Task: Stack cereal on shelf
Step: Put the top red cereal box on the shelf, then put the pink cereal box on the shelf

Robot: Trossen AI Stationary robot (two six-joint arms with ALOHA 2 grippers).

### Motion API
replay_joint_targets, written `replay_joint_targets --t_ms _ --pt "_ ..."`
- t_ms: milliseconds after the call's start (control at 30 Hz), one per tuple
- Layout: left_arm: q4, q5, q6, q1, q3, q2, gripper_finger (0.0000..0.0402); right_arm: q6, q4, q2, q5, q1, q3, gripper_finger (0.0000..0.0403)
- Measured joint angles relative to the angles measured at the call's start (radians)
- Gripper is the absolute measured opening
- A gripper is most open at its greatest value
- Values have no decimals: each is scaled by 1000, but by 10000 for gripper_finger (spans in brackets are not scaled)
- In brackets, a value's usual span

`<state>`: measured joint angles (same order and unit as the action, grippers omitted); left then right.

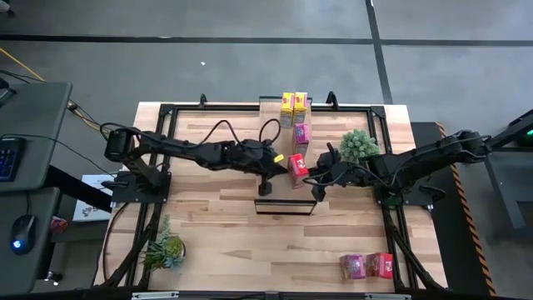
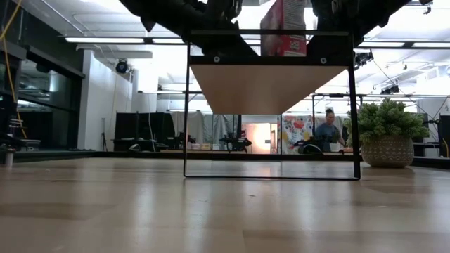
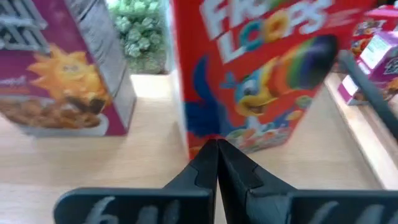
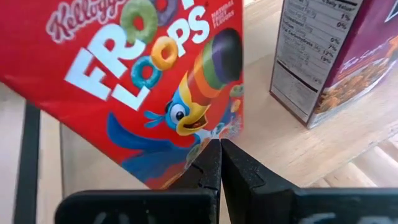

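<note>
A red cereal box (image 1: 297, 165) stands on the shelf (image 1: 283, 190), a light-wood plank in a thin black frame, seen from below in the low view (image 2: 271, 84). Farther back on the shelf stand a magenta box (image 1: 301, 133) and two yellow boxes (image 1: 293, 104). My left gripper (image 1: 281, 162) is shut at the red box's left side. On its right side my right gripper (image 1: 316, 177) is also shut. The low view shows the red box (image 2: 285, 28) between both arms. My left gripper (image 3: 216, 144) has its shut fingertips against the red box's broad printed face, low down near the bottom edge (image 3: 214, 132). It comes slanting down from the table's left. The box stands with its bottom on the shelf. My right gripper (image 4: 219, 144) has its shut fingertips against the red box's other printed face, at its lower corner (image 4: 202, 140). It comes slanting down from the table's right. The box stands on the shelf between both grippers.
A magenta box (image 1: 352, 266) and a red box (image 1: 381, 264) lie on the table near its front right corner. One potted plant (image 1: 358, 146) stands right of the shelf, another (image 1: 164, 250) at the front left. The arms' black base frame (image 1: 166, 150) rings the work area.
</note>
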<state>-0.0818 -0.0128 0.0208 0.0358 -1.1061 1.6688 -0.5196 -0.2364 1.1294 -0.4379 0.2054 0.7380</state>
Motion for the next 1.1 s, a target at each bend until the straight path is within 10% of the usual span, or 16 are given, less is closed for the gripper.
replay_joint_targets --t_ms 800,1100 --pt "-40 -10 61 58 0 -1 0 -41 10 -23 62 19 0 0" --pt "152 -10 63 76 42 -209 0 -41 -94 -216 70 8 0 0"
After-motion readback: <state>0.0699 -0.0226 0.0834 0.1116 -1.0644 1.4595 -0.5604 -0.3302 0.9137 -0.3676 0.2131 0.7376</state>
